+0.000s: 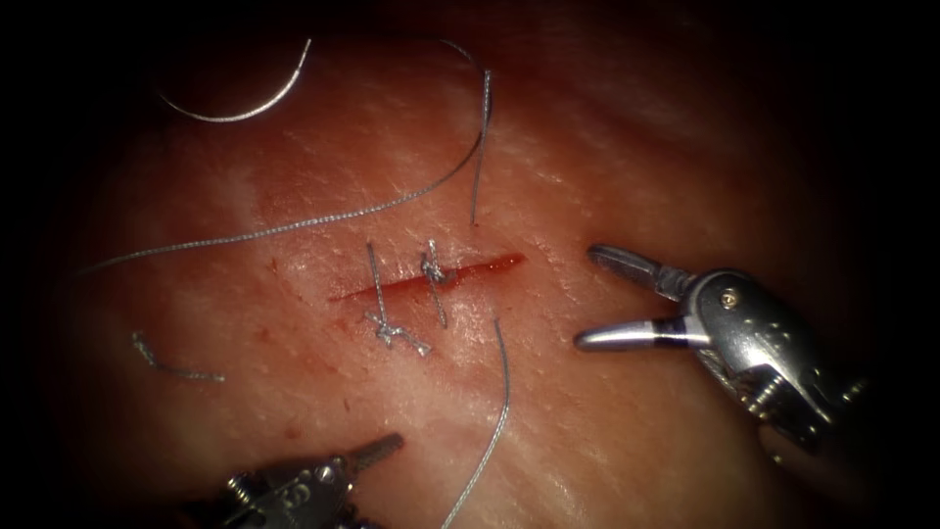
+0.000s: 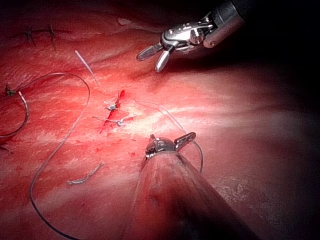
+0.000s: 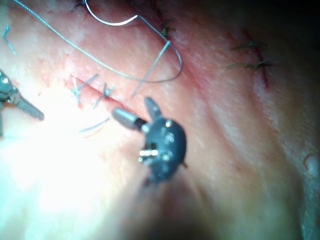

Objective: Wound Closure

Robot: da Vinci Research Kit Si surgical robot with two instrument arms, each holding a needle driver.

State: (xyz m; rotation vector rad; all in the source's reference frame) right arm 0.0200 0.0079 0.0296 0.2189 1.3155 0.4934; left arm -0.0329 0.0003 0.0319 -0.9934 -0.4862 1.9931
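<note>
Both tools empty, needle lying free on the tissue

The right tool (image 1: 580,297) hovers right of the cut (image 1: 426,279), fingers spread, holding nothing; the left tool (image 1: 377,453) sits below it, fingers wide open and empty. The needle (image 1: 240,108) rests on the tissue (image 1: 636,147), well up-left of the cut, not in it, thread (image 1: 294,225) trailing. It looks stiff, thin and slippery: best gripped along the mid-curve, away from the tip.

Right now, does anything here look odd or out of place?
Yes: the needle lies loose on the tissue, far upper left of the cut, held by neither tool. The right tool gapes open, empty. A cut thread end lies stray left.
</note>
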